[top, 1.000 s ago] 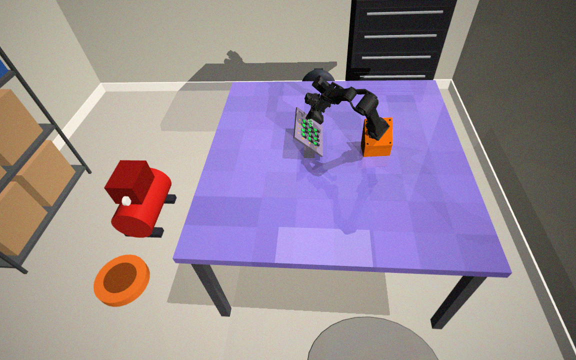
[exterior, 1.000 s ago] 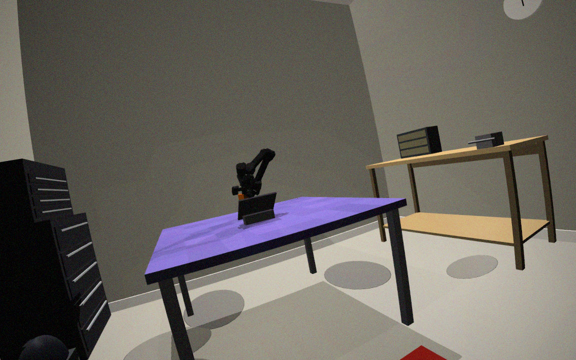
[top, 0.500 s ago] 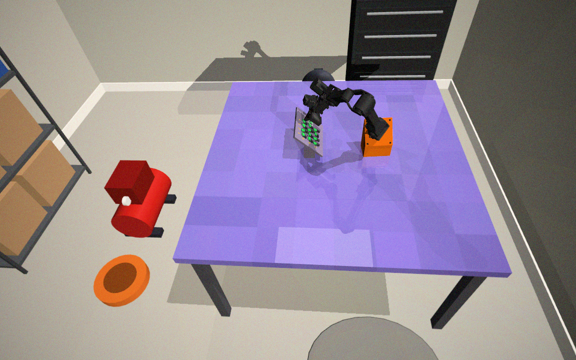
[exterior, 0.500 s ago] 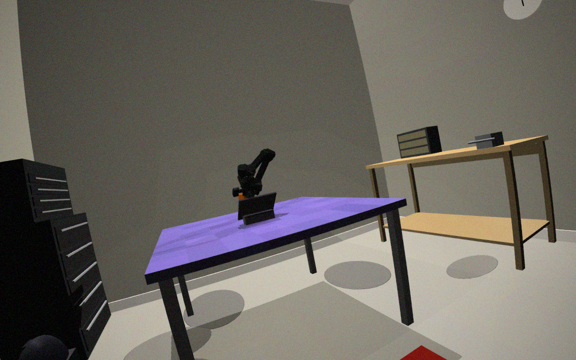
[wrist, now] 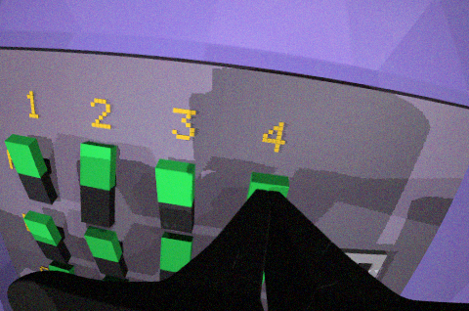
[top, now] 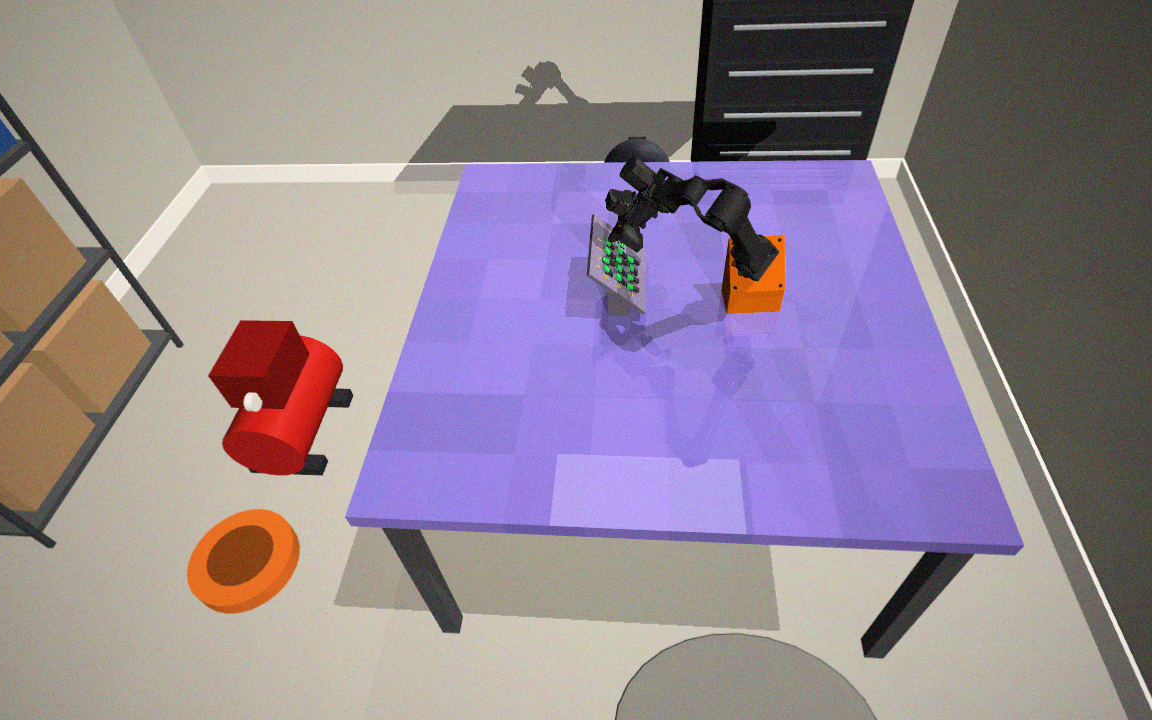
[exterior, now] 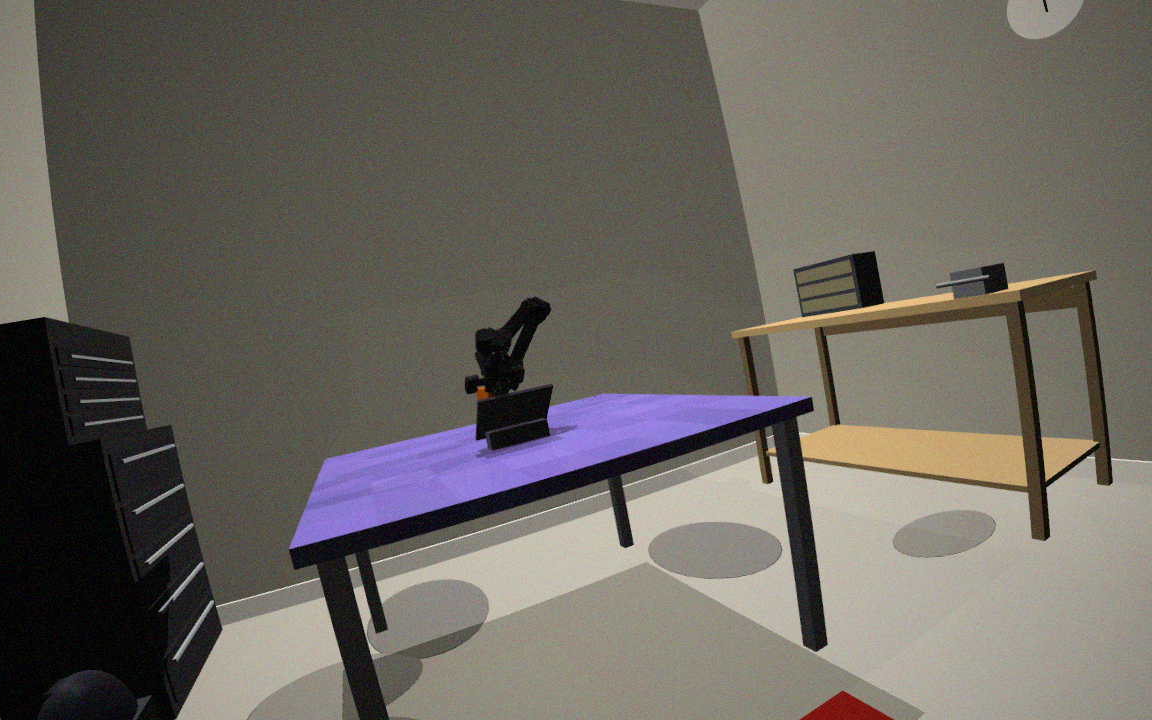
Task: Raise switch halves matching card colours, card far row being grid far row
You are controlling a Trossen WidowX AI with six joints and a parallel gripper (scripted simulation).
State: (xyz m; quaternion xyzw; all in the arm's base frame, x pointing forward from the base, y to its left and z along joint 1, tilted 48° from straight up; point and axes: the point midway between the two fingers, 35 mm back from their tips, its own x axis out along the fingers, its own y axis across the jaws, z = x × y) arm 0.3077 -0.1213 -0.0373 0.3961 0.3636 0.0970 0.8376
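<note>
The grey tilted panel (top: pixel 595 268) (wrist: pixel 137 91) bears a grid of green and dark grey rocker switches; its back (exterior: pixel 513 411) shows in the exterior view. In the wrist view, switches A1 (wrist: pixel 24 156), A2 (wrist: pixel 98 169) and A3 (wrist: pixel 175 184) lie left of my gripper (wrist: pixel 265 200) (top: pixel 616 240). The gripper is shut, with its tips over switch A4 (wrist: pixel 270 180), hiding all but its green far end. Contact cannot be told. B1 (wrist: pixel 43 228), B2 (wrist: pixel 104 244) and B3 (wrist: pixel 176 252) show; row C is mostly hidden. Only a corner of the card (wrist: pixel 386 255) shows, its squares mostly hidden by the gripper.
The panel stands on the purple table (top: pixel 473 358) (exterior: pixel 437 474), in front of the arm's orange base (top: pixel 755 295). A dark drawer cabinet (top: pixel 795 80) stands behind the table. A red compressor (top: pixel 294 420) and a shelf with boxes (top: pixel 25 429) stand off the table.
</note>
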